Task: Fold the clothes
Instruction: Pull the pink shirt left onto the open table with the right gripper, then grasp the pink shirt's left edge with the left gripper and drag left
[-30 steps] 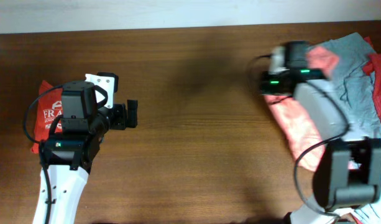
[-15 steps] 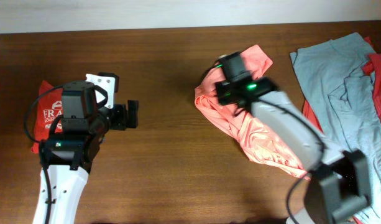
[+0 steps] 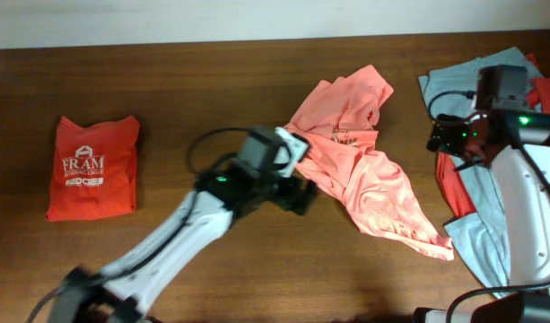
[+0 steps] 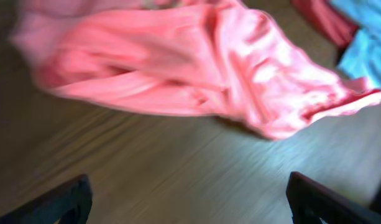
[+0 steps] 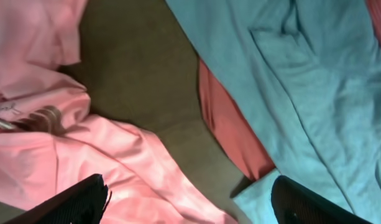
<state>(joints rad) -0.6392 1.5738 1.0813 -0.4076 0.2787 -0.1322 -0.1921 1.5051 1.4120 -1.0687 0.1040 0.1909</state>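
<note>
Folding judged barely begun: orange-red FRAM shirt (image 3: pixel 91 169) folded at left; salmon-pink shirt (image 3: pixel 364 170) crumpled centre; grey-blue shirt (image 3: pixel 445 81), red shirt (image 3: pixel 452 184) heaped right. Left gripper (image 3: pixel 300 196), right gripper (image 3: pixel 440 139): fingers spread, nothing held.

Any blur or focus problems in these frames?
Left wrist: heavy motion blur, the salmon-pink shirt smeared, table streaked. Right wrist: soft but readable, grey-blue shirt folds visible. Overhead: sharp except for the motion-blurred left arm, FRAM lettering legible on the orange-red shirt.
</note>
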